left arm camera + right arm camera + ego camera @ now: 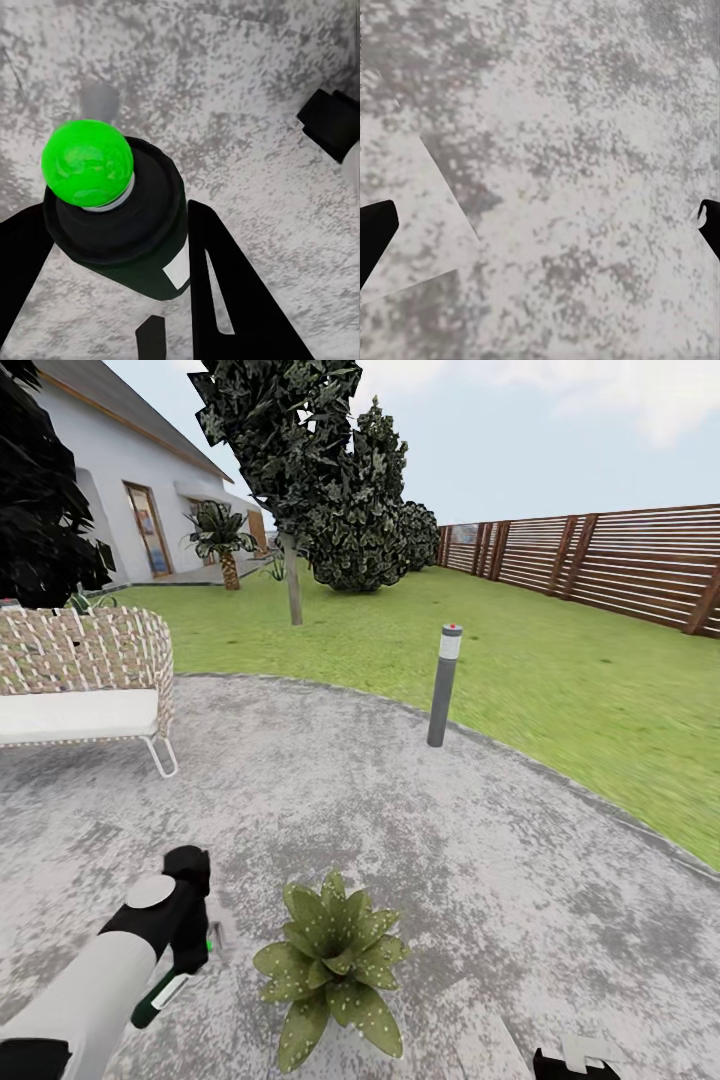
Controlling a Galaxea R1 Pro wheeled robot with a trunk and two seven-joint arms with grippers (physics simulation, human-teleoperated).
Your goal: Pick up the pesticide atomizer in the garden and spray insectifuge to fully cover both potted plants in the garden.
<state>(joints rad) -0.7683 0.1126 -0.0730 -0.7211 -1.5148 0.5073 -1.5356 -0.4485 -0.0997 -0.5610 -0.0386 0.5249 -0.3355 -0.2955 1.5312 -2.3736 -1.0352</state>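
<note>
The pesticide atomizer (124,217) sits clamped between the two black fingers (225,300) of the left gripper (112,247), seen end-on in the left wrist view, its bright green round top facing the camera and a corner of white label showing on its dark body; the head view gives only a sliver of it (165,992) below the left gripper (185,920), held low over the grey speckled patio (480,830), just beside one potted plant (332,960); that plant is the single rosette in sight, standing on the patio; the right wrist view shows two dark fingers (375,232) spread wide with bare patio (562,150) between them, holding nothing; further off stand one grey bollard lamp (444,685), one wicker seat (85,680), a slatted fence (620,560) and a house (120,480).
</note>
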